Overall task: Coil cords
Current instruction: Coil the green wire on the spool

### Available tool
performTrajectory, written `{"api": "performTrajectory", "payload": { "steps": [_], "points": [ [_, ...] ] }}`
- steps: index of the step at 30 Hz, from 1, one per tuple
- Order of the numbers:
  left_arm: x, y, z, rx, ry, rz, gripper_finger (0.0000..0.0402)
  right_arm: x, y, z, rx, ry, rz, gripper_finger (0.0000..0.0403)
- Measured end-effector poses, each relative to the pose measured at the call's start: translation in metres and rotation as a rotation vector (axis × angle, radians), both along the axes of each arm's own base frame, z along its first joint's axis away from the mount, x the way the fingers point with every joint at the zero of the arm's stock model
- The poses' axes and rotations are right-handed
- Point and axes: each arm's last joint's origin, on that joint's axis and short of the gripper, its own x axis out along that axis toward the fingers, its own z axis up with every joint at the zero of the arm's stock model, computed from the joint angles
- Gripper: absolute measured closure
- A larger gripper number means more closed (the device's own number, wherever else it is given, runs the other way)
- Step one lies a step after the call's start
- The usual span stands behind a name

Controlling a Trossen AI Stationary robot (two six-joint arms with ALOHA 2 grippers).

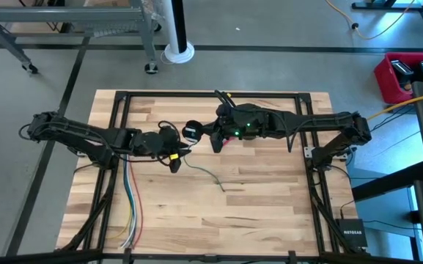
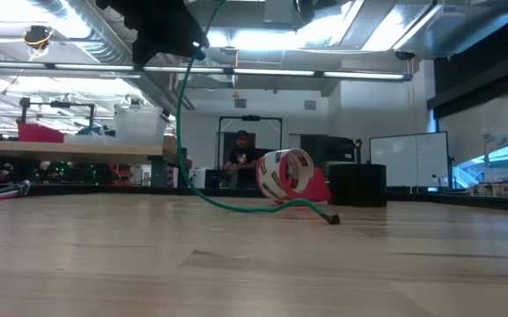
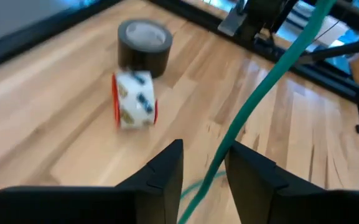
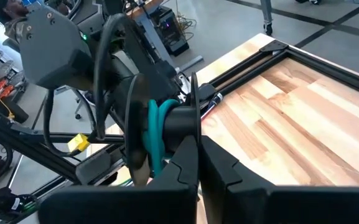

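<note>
Coiling partly done. A few green turns of the cord (image 4: pixel 156 134) already wound around a black spool (image 4: pixel 179 121), seen close up in the right wrist view, right behind the right end effector (image 4: pixel 198 163). Right end effector (image 1: pixel 218 139) up near the middle of the worktop (image 1: pixel 270 213), toward the far edge, fingers pressed together; hard to tell if anything is pinched between them.

Still plenty of cord left to wind. Loose green length (image 2: pixel 183 114) hanging down from above in the low view, then curling along the wood to its small dark end (image 2: pixel 333 219). Same loose tail (image 1: pixel 210 176) lying out on the wood near the middle, seen from above.

Left end effector (image 1: pixel 173 150) just left of the middle, close to the right one. Left end effector (image 3: pixel 204 165) partly open, with the cord (image 3: pixel 260 93) running through the gap between the fingers, not squeezed tight.

Also on the worktop: a white and red tape roll (image 3: pixel 134 99) on its side, next to a black roll (image 3: pixel 144 45). Bundle of long coloured wires (image 1: pixel 130 205) near the left edge, not part of the job.
</note>
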Motion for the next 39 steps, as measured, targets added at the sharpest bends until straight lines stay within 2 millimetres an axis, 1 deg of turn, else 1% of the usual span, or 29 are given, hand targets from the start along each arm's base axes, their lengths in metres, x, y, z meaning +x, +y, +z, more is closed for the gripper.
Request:
{"api": "performTrajectory", "payload": {
  "steps": [3,6,9,15,23,26,30,39],
  "points": [
    [-0.003,0.0,-0.005,-0.045,0.051,0.012,0.0287,-0.001,0.0,0.001,-0.006,-0.003,0.001,0.0402],
    [-0.008,0.0,-0.011,-0.109,0.107,0.062,0.0286,-0.006,-0.001,0.007,-0.035,-0.017,-0.025,0.0402],
    [-0.011,0.001,-0.014,-0.137,0.144,0.091,0.0286,-0.01,-0.002,0.012,-0.044,-0.034,-0.044,0.0402],
    [-0.01,0.001,-0.013,-0.143,0.129,0.091,0.0286,-0.014,-0.002,0.017,-0.047,-0.051,-0.052,0.0402],
    [-0.003,-0.003,-0.004,-0.147,0.018,0.062,0.0286,-0.015,-0.005,0.017,-0.104,-0.044,-0.137,0.0401],
    [0.001,-0.006,-0.004,-0.13,-0.003,0.039,0.0286,-0.014,-0.005,0.018,-0.124,-0.045,-0.139,0.0401],
    [0.013,-0.011,-0.008,-0.068,-0.038,0.038,0.0286,-0.013,-0.005,0.021,-0.123,-0.088,-0.139,0.0401],
    [0.04,-0.014,-0.035,0.131,-0.008,0.153,0.0286,-0.012,-0.004,0.026,-0.114,-0.142,-0.107,0.0401]
  ]
}}
